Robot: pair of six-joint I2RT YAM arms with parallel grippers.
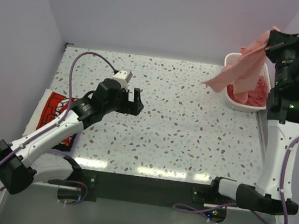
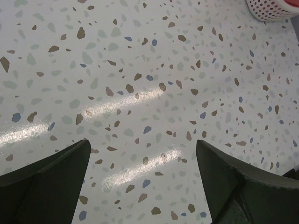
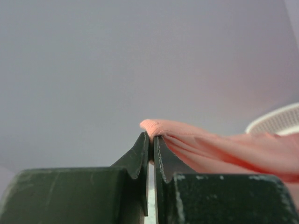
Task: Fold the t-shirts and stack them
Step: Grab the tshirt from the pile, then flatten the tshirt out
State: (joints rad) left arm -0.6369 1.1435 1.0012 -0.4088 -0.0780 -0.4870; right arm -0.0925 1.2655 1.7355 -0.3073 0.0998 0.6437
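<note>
My right gripper point(image 1: 268, 45) is shut on a salmon-pink t-shirt point(image 1: 245, 66) and holds it high above the white basket point(image 1: 229, 97); the cloth hangs down and trails left over the table. In the right wrist view the gripper point(image 3: 152, 137) pinches a hem of the shirt point(image 3: 224, 149). More pink t-shirts point(image 1: 258, 92) lie in the basket. A white t-shirt with red-and-black print point(image 1: 51, 112) lies at the table's left edge, partly under my left arm. My left gripper point(image 1: 131, 100) is open and empty above bare table; it also shows in the left wrist view point(image 2: 142, 154).
The speckled table point(image 1: 180, 127) runs between the arms. Pale purple walls close in the back and both sides. The basket's rim shows at the top right of the left wrist view point(image 2: 273, 11).
</note>
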